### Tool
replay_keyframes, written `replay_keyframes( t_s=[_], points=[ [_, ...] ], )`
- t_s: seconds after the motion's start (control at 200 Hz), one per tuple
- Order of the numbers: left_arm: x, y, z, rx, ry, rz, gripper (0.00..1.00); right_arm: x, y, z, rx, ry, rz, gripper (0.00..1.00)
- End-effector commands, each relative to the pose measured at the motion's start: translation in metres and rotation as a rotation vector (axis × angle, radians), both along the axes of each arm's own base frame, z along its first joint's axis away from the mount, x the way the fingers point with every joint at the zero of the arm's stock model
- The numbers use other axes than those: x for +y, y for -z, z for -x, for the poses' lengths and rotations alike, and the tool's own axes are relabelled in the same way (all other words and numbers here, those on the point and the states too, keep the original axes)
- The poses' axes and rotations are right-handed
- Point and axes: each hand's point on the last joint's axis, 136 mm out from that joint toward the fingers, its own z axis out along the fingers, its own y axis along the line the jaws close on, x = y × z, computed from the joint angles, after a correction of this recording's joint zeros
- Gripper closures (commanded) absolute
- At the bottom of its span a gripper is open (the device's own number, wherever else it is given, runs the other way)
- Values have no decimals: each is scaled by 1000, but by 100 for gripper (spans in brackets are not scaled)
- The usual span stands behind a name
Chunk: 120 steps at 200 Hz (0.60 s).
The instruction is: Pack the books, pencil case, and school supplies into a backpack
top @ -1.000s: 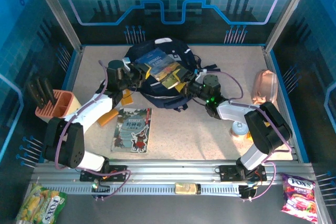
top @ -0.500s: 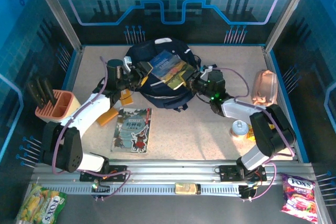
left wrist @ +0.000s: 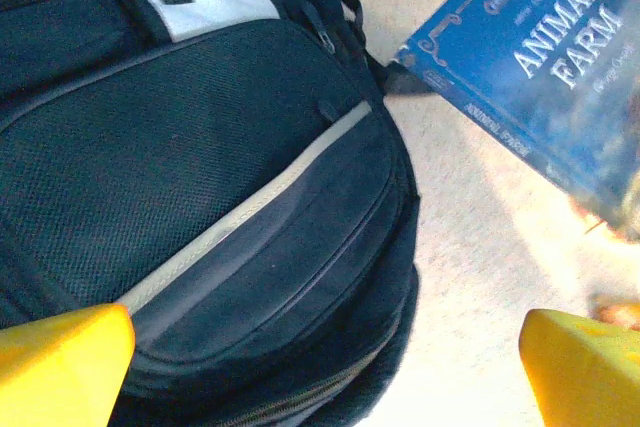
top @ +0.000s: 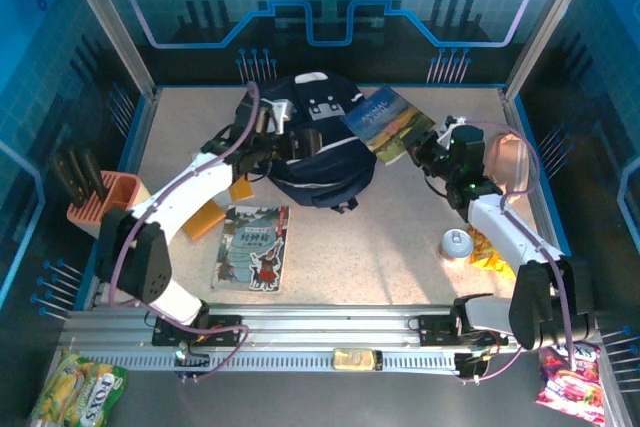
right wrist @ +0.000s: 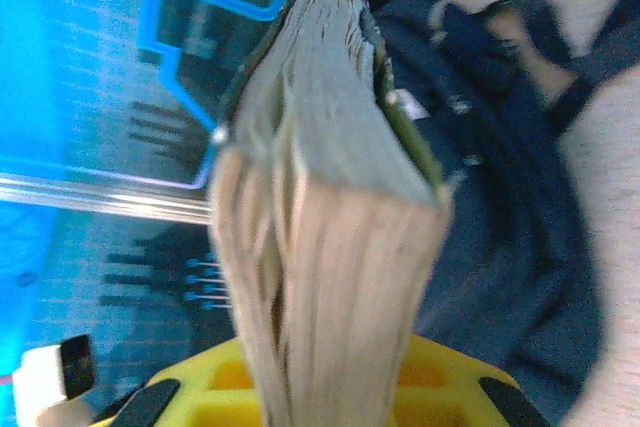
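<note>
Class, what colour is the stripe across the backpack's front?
The stripe is pale grey against the navy backpack; clearest in the left wrist view.

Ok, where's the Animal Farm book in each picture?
Top external: the Animal Farm book is upper right of centre, tilted, held by the right gripper.
Left wrist: upper right corner, blue cover with the title showing.
Right wrist: centre, page edges facing the camera.
Shared landmark: the navy backpack, next to the book in every view.
</note>
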Motion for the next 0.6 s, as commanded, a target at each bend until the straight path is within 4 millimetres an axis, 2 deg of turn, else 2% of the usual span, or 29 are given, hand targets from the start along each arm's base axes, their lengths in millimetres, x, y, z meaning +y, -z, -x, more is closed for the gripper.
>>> replay_keyframes(
  t_s=[0.0,0.07,0.12,0.28,0.44,0.595],
  points=[
    [-14,16,-2,-51,148,-246,1,-27,-20,3,-37,34,136,93],
    [-27,26,-6,-55,217,-351,3,-39,-18,6,-21,65,177,93],
    [-35,41,-7,-40,272,-421,6,-45,-18,7,-21,75,191,93],
    [-55,74,-9,38,427,-595,34,-61,-19,8,-18,97,189,93],
    [-61,89,-20,63,479,-725,40,-65,-22,9,-21,92,173,92],
    [-62,98,-30,83,488,-781,40,-64,-25,9,-32,81,158,92]
  ],
)
